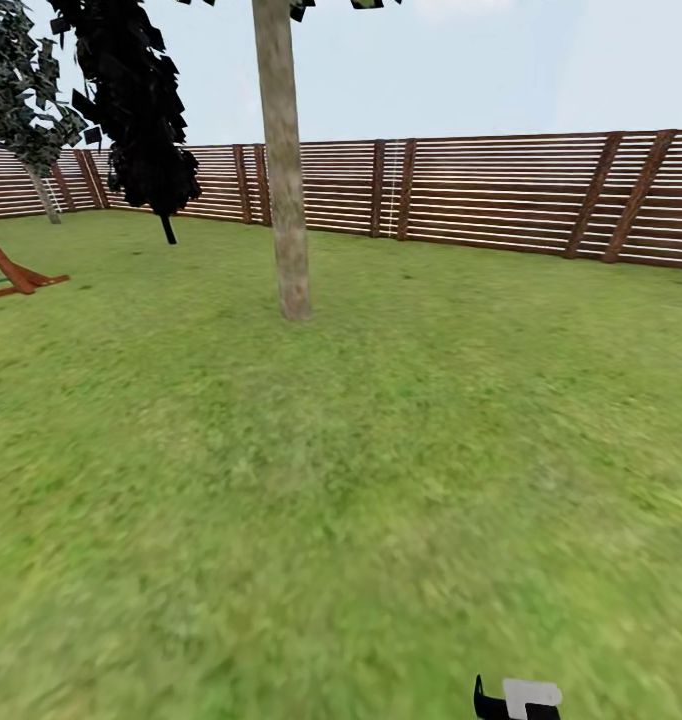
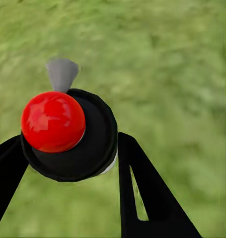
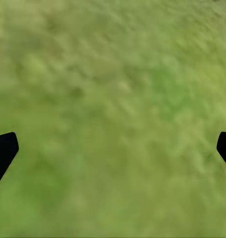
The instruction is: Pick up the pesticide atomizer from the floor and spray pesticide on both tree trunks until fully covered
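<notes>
**Atomizer gripped over the lawn, one trunk straight ahead**

Atomizer [image 2: 68,134] first: the left wrist view looks straight down on its round red top and black body, with a small grey nozzle jutting from the body's edge beside the red top. The left gripper [image 2: 68,166] is pinching it, one black finger [image 2: 6,168] pressed against the bottle on one side and the other finger [image 2: 142,191] against the opposite side. Blurred green grass [image 2: 167,64] lies behind it, well below the bottle.

From the head camera, a bare grey-tan tree trunk [image 1: 284,170] rises from the lawn [image 1: 341,480] at about 12 o'clock, slightly toward 11, its crown cut off by the picture's upper edge. Farther back at about 10 o'clock stands an all-black tree [image 1: 131,90] on a thin dark stem, and beyond it, near the fence corner, a second tree [image 1: 26,100] with a pale leaning trunk and mottled dark green leaves. A brown slatted fence [image 1: 501,190] runs across the back from 9 o'clock to 3 o'clock under a pale sky. A piece of red-brown wooden frame [image 1: 16,272] pokes in at 9 o'clock. At about 5 o'clock, at the very bottom edge, a small black and white-grey object [image 1: 521,700] shows; what it is I cannot tell.

The right gripper [image 3: 113,148] is spread wide: its black fingertips [image 3: 3,148] sit at opposite edges of the right wrist view, with nothing but blurred grass between them.
</notes>
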You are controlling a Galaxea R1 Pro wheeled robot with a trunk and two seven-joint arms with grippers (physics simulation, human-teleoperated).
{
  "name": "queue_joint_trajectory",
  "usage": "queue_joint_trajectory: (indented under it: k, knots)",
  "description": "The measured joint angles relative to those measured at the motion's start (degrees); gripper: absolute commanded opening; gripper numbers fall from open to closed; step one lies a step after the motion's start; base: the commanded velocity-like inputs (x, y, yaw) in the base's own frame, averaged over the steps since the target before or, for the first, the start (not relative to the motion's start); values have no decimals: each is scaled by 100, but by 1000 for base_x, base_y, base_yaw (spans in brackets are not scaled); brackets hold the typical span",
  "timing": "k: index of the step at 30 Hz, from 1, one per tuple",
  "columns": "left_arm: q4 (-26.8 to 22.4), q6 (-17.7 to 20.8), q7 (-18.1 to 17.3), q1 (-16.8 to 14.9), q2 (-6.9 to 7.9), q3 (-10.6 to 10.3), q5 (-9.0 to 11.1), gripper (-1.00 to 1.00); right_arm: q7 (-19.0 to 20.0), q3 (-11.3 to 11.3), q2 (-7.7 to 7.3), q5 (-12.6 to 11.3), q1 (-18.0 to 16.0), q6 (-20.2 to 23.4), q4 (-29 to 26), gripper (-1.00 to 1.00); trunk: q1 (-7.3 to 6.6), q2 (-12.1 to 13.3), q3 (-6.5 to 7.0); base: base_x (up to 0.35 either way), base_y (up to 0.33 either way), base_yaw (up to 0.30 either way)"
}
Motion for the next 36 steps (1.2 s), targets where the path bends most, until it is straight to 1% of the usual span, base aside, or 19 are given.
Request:
queue_joint_trajectory:
  k: [10,36]
  knots:
    - [-9,0,0,2,0,-1,0,-100,1,0,1,-8,69,8,-3,100,0,0,0,337,0,0]
    - [-18,0,0,2,0,5,0,-100,2,1,1,-4,71,10,-2,100,0,0,0,337,0,0]
